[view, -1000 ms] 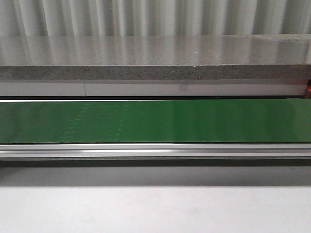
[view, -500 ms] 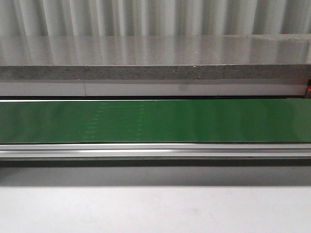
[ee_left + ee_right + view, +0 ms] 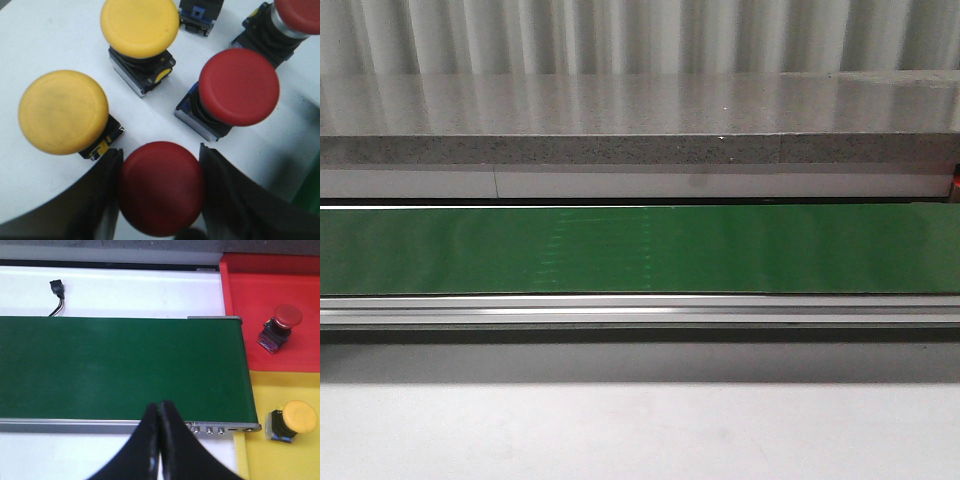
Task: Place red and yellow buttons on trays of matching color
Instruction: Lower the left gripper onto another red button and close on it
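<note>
Buttons were absent from the front view, which held only the bare green conveyor belt (image 3: 640,250), its aluminium rail (image 3: 640,310) and a grey stone ledge (image 3: 640,150) behind. At the left wrist, the left gripper (image 3: 161,192) was closed on a red button (image 3: 161,187), its dark fingers (image 3: 225,195) pressed against both sides of the cap. Two yellow buttons (image 3: 63,112) (image 3: 140,24) and another red button (image 3: 239,86) crowded close around it on the white surface (image 3: 45,30), with a further red cap (image 3: 300,15) at the edge. At the right wrist, the right gripper (image 3: 160,440) hung over the belt's near edge with its fingertips pressed together, holding nothing. Past the belt's end, a red tray (image 3: 290,285) carried one red button (image 3: 280,327), and the adjoining yellow tray (image 3: 300,460) carried one yellow button (image 3: 295,420).
</note>
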Controlling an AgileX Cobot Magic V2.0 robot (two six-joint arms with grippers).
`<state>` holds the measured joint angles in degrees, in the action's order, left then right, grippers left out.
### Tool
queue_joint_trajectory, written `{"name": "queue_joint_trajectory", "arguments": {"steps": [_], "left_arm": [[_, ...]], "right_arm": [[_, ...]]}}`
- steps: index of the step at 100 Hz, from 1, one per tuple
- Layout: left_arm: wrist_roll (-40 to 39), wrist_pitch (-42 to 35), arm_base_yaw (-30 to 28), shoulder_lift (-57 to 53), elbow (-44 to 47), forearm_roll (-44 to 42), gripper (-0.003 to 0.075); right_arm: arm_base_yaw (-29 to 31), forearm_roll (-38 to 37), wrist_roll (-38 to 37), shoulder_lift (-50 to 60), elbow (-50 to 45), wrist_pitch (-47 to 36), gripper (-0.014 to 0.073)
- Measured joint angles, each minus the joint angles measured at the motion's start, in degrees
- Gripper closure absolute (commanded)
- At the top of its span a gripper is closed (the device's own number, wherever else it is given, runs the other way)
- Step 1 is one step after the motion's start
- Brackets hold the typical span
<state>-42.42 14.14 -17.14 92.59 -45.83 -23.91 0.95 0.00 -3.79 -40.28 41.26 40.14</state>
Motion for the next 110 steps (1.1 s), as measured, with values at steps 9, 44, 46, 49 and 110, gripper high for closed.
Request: {"name": "queue_joint_trajectory", "arguments": {"steps": [9, 44, 46, 49, 110], "left_arm": [[0.22, 0.85, 0.0, -0.11, 0.0, 0.0, 0.0682], [1.06, 5.81, 3.17, -11.27, 0.0, -0.08, 0.074], [1.09, 5.81, 3.33, -12.39, 0.0, -0.08, 0.074], [1.19, 5.81, 3.6, -13.9, 0.0, -0.08, 0.074], [5.34, 10.53, 17.6, -23.31, -2.8, 0.22, 0.074]], "right_arm": [[0.0, 0.0, 0.0, 0.0, 0.0, 0.0, 0.066], [0.0, 0.0, 0.0, 0.0, 0.0, 0.0, 0.066], [0.0, 0.0, 0.0, 0.0, 0.0, 0.0, 0.066], [0.0, 0.0, 0.0, 0.0, 0.0, 0.0, 0.066], [0.0, 0.0, 0.0, 0.0, 0.0, 0.0, 0.066]]}}
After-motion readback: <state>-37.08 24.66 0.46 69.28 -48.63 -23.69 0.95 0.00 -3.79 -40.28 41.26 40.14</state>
